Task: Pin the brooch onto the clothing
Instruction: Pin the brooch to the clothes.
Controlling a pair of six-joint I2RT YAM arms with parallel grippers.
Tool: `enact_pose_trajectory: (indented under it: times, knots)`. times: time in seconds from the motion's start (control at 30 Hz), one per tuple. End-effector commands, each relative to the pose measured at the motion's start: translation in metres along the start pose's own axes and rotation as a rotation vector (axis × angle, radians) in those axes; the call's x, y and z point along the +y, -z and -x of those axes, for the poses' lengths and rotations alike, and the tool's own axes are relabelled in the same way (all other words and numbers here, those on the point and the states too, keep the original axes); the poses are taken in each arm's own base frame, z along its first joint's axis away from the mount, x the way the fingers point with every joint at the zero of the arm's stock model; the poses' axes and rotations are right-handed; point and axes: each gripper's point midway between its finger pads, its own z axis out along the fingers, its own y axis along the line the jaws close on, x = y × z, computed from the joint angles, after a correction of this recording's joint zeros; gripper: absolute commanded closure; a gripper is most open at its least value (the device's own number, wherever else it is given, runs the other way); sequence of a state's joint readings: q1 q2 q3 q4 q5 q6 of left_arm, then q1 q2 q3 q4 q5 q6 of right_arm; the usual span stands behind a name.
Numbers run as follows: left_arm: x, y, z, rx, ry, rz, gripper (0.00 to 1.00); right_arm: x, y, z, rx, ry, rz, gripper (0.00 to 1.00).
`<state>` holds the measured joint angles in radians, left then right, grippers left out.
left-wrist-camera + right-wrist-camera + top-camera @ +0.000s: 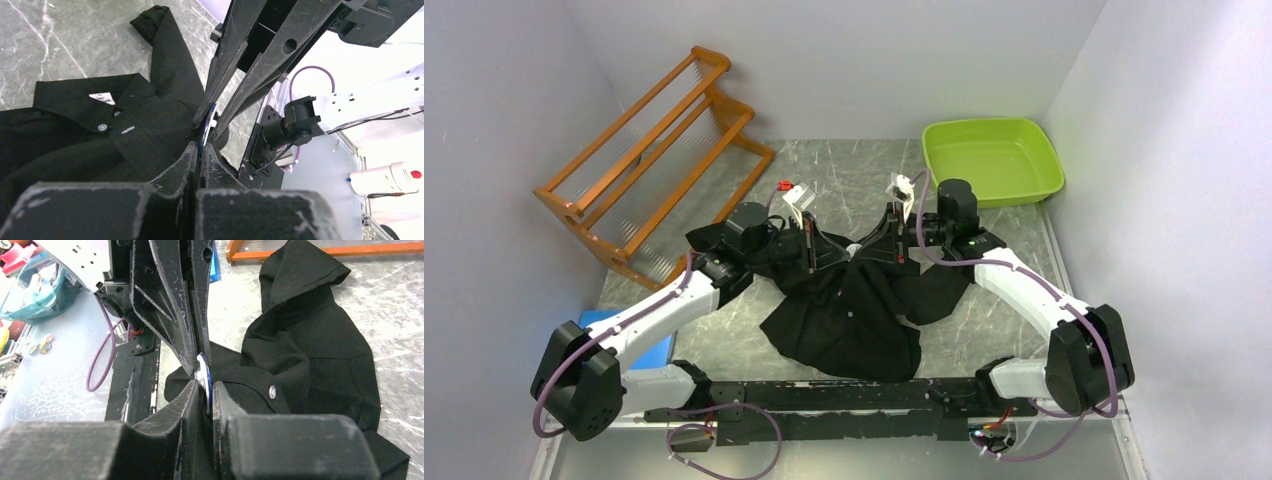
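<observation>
The black shirt lies crumpled in the middle of the table, with its collar, white neck label and a pale button in the left wrist view. Both grippers meet tip to tip over its upper middle. My left gripper is shut on the brooch, a thin blue and white disc seen edge-on. My right gripper is shut on the same brooch from the other side, its fingers in the air well above the shirt. The brooch's face and pin are hidden.
An orange wooden rack stands at the back left. A green tub sits at the back right. A blue block lies under the left arm. A white bottle stands off the table.
</observation>
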<state>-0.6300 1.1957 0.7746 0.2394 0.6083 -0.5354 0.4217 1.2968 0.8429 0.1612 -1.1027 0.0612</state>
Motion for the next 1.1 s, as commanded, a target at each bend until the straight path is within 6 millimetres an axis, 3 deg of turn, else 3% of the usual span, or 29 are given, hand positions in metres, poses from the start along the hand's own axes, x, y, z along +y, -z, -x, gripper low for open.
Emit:
enact_pose_trajectory:
  times: [0.0,0.17,0.37,0.43,0.53,0.63,0.87,1.07]
  knots:
    - [-0.044,-0.001,0.045,-0.108,-0.084,-0.142,0.97,-0.018,-0.004,0.003,0.019,0.023,-0.083,0.89]
    - [-0.048,-0.001,0.048,-0.113,-0.085,-0.154,0.97,-0.037,-0.006,-0.003,0.066,0.007,-0.185,0.92]
    - [-0.050,-0.001,0.049,-0.117,-0.084,-0.158,0.97,-0.051,-0.003,-0.009,0.098,-0.030,-0.289,0.86]
    - [-0.051,-0.001,0.049,-0.120,-0.088,-0.161,0.97,-0.055,-0.001,-0.010,0.099,-0.032,-0.327,0.88]
    - [-0.052,0.001,0.050,-0.129,-0.092,-0.161,0.97,-0.063,0.005,-0.010,0.098,-0.041,-0.395,1.00]
    - [-0.051,0.003,0.048,-0.136,-0.088,-0.153,0.97,-0.066,0.010,-0.008,0.087,-0.030,-0.441,1.00]
    - [-0.043,0.008,0.042,-0.161,-0.071,-0.110,0.97,-0.056,0.013,0.002,0.004,-0.015,-0.424,1.00]
    - [-0.024,0.011,0.034,-0.179,-0.033,-0.020,0.97,-0.031,0.015,0.013,-0.106,0.018,-0.289,1.00]
